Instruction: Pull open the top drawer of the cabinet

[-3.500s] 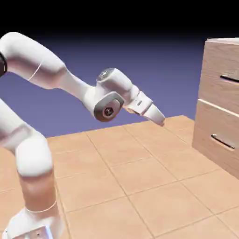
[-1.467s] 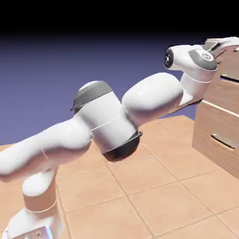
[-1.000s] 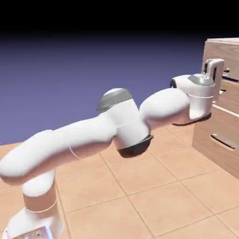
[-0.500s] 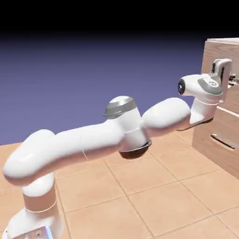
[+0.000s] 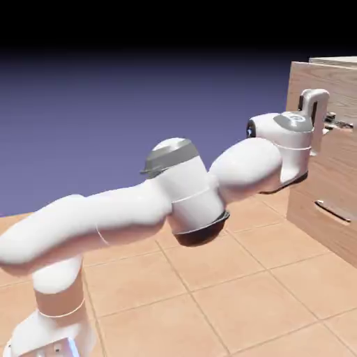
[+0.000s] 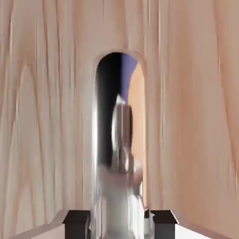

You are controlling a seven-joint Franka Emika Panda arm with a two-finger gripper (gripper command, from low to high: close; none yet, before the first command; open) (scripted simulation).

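- Counter (image 5: 230,293): tan square tiles with thin darker grout lines. It fills the lower half of my exterior view and runs off the right and bottom edges.
- Backdrop (image 5: 104,118): plain blue-violet, lighter low down near the counter's far edge and fading to black across the top of the view.
- I see a wooden drawer cabinet at the right edge besides those two in the exterior view.
- My hand view shows a strip of the counter beside a sliver of blue-violet near the top middle.
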